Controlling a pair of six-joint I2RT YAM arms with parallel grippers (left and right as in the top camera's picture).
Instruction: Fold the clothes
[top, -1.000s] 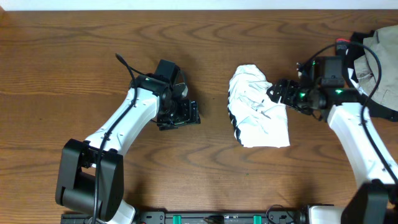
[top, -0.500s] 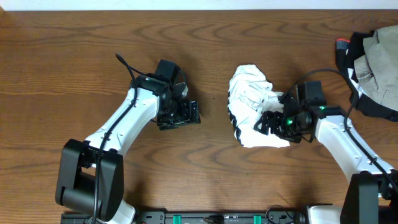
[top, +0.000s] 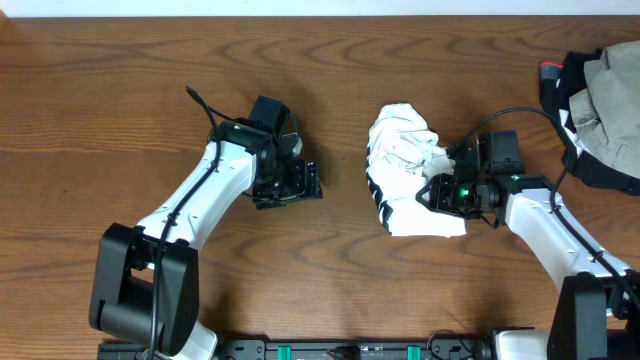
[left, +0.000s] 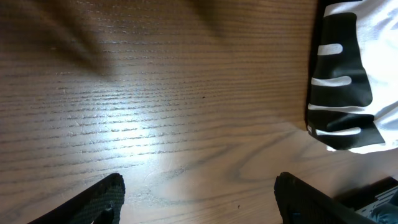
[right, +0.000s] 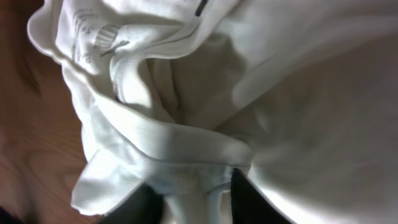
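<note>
The clothes (top: 410, 170) lie as a small crumpled white bundle at the table's middle, with black stripes along the left edge. My right gripper (top: 432, 190) is at the bundle's right front part. In the right wrist view its dark fingers (right: 146, 205) stand close together, and the right gripper (right: 196, 199) pinches a ribbed fold of the white clothes (right: 249, 93). My left gripper (top: 300, 185) rests to the left of the bundle, apart from it. The left wrist view shows the left gripper (left: 200, 186) open over bare wood, with the striped edge of the clothes (left: 348, 81) at the upper right.
A heap of other garments (top: 600, 100), beige on top of dark cloth, lies at the table's right edge behind the right arm. The wooden table (top: 120, 100) extends to the left and back.
The right gripper has moved from the bundle's right side toward its front right part and narrowed its jaws onto a fold of cloth. The left arm has not moved.
</note>
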